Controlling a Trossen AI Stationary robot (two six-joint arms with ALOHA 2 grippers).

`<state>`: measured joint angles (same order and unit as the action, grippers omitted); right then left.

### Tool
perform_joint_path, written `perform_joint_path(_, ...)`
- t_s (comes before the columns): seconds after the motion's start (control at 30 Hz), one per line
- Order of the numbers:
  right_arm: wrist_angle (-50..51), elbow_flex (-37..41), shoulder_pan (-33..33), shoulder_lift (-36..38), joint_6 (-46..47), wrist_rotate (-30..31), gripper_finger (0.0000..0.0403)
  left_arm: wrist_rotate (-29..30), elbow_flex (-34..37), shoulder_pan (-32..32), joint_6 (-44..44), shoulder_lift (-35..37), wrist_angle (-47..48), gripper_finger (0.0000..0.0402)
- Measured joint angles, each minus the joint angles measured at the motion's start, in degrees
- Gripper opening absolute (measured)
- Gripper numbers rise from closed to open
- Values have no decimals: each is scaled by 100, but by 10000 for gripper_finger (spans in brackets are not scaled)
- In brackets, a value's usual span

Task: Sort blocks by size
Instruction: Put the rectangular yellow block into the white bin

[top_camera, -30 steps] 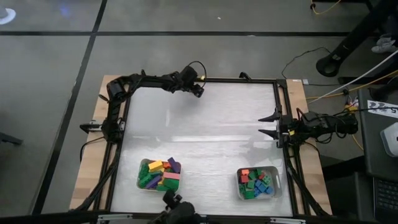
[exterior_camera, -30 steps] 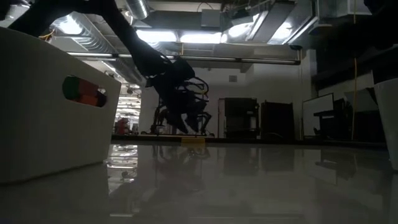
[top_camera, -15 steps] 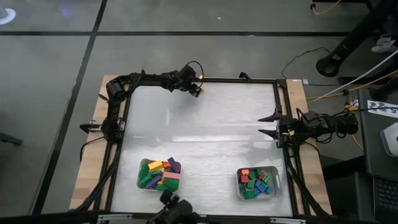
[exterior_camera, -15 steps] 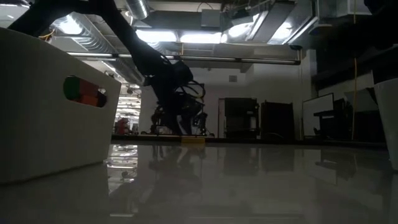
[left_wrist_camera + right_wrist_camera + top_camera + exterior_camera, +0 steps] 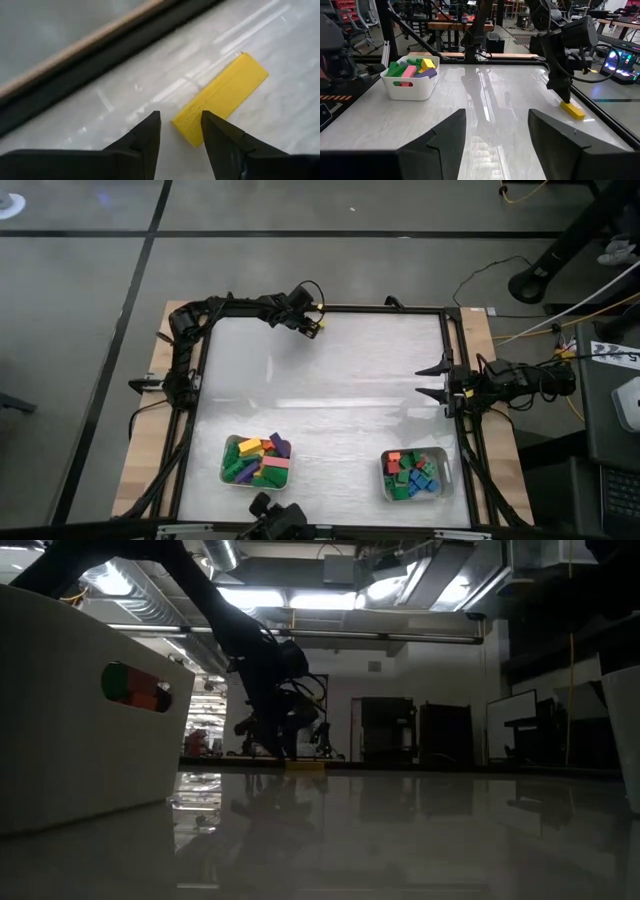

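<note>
- Reaching to the far edge of the surface (image 5: pixel 330 390), the left gripper (image 5: pixel 313 325) is set low over a lone long yellow block (image 5: pixel 220 100), which lies flat just inside the dark frame rail (image 5: pixel 95 65).
- In the left wrist view the left fingers (image 5: pixel 145 137) are seen partly open, one on each side of the block's near end; contact cannot be confirmed, and the block is seen lying on the surface, not lifted.
- The same yellow block is picked out in the low view (image 5: pixel 306 766) beneath the left gripper (image 5: pixel 280 745) and in the right wrist view (image 5: pixel 573 110) under the left arm's tip.
- The right gripper (image 5: pixel 432 380) is parked at the right edge of the surface, pointed inward, fingers (image 5: pixel 445 135) held apart with nothing between them.
- The remaining blocks are held in two pale trays at the near side: the left tray (image 5: pixel 228 474) is filled with long blocks (image 5: pixel 258 460) in green, yellow, purple, pink and orange; the right tray (image 5: pixel 446 476) with short blocks (image 5: pixel 410 475) in green, blue and red.
- The two trays are placed well apart, and both are well apart from the yellow block.
</note>
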<state>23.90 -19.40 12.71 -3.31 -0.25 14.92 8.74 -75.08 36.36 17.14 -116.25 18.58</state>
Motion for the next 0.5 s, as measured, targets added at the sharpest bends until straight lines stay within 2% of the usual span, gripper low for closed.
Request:
perform_joint_path(0.2, 0, 0, 1, 0, 0, -1, 214, -241, 3, -49, 236, 119, 762, 129)
perform_joint_path(0.4, 4, 0, 2, 0, 0, -2, 214, -269, 41, -113, 129, 249, 632, 129)
perform_joint_path(0.5, 8, 0, 0, -4, 0, -2, 214, -346, 43, -118, -329, 278, 555, 129)
